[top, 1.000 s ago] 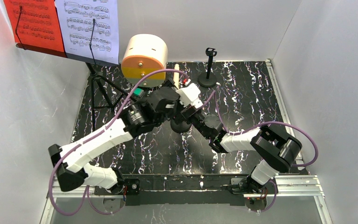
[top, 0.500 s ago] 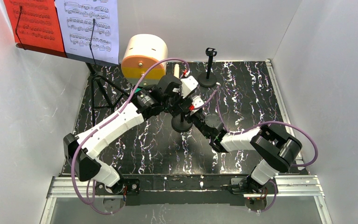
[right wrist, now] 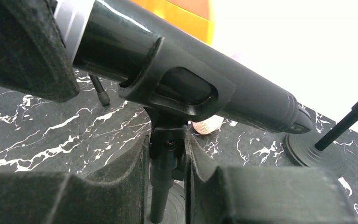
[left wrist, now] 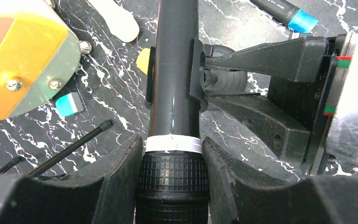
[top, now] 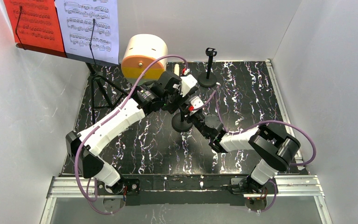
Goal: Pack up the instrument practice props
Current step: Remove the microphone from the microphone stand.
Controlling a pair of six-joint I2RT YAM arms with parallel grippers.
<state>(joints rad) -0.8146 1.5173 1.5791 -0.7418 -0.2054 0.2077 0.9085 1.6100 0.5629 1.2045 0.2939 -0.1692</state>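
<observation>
Top view: left gripper [top: 180,100] and right gripper [top: 189,112] meet mid-table [top: 242,93] over the mic holder [top: 182,124].

Left wrist: its fingers [left wrist: 121,177] pinch the black microphone [left wrist: 173,70] at the silver band. The microphone sits in the holder's clip.

Right wrist: its fingers [right wrist: 121,186] clamp the holder's stem.

The black microphone [left wrist: 173,84] looks smooth, glossy plastic, the mic holder [right wrist: 164,158] matt, the table [top: 251,93] marble-patterned.

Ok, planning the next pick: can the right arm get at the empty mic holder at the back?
Probably not yet: the right tool grips the near holder; otherwise the way to the empty holder looks free.
</observation>
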